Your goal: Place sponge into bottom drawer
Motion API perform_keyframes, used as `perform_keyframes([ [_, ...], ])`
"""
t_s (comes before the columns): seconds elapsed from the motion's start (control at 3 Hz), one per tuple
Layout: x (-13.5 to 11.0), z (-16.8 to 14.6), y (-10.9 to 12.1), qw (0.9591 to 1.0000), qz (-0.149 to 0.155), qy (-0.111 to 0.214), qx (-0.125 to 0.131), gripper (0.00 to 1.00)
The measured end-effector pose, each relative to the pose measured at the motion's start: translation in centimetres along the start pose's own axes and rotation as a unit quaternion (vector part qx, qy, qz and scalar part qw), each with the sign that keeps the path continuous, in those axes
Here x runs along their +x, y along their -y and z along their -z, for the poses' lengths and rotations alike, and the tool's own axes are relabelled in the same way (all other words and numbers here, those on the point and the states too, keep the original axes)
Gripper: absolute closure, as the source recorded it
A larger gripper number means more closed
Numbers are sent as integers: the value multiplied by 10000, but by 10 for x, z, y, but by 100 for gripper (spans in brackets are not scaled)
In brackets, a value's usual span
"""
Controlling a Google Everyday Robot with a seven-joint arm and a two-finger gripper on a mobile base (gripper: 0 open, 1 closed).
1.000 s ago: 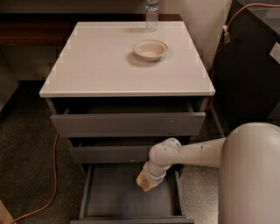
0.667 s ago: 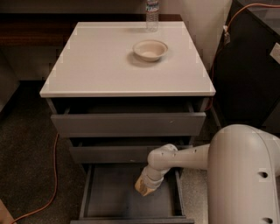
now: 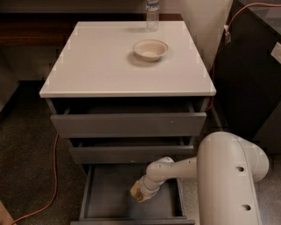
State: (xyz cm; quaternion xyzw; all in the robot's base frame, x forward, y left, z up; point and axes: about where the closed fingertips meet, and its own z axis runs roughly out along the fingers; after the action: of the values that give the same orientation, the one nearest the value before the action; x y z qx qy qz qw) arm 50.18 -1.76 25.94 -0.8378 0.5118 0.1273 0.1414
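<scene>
The bottom drawer (image 3: 103, 193) stands pulled out below the two upper grey drawers, its shallow grey tray showing. My gripper (image 3: 141, 192) reaches down into that tray at its right of centre, at the end of the white arm. A pale-yellow sponge (image 3: 137, 192) sits at the gripper's tip, just above or on the tray floor; whether it touches the floor I cannot tell.
A white bowl (image 3: 150, 48) and a water bottle (image 3: 152, 13) stand on the cabinet's white top (image 3: 96, 66). The top drawer (image 3: 127, 124) and middle drawer (image 3: 131, 154) are slightly ajar. An orange cable (image 3: 52, 176) lies on the carpet at left. A dark cabinet (image 3: 250, 70) stands right.
The white arm has swung closer and fills more of the lower right. The gripper with the sponge has moved lower in the bottom drawer.
</scene>
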Motion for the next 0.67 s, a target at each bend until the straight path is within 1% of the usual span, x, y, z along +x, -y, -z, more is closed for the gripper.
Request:
perform_keyframes([
  [0.33,-3,-44,6,9995,249,87,161,99],
  [0.67,-2,-66,10,9989,350,111,303,99],
])
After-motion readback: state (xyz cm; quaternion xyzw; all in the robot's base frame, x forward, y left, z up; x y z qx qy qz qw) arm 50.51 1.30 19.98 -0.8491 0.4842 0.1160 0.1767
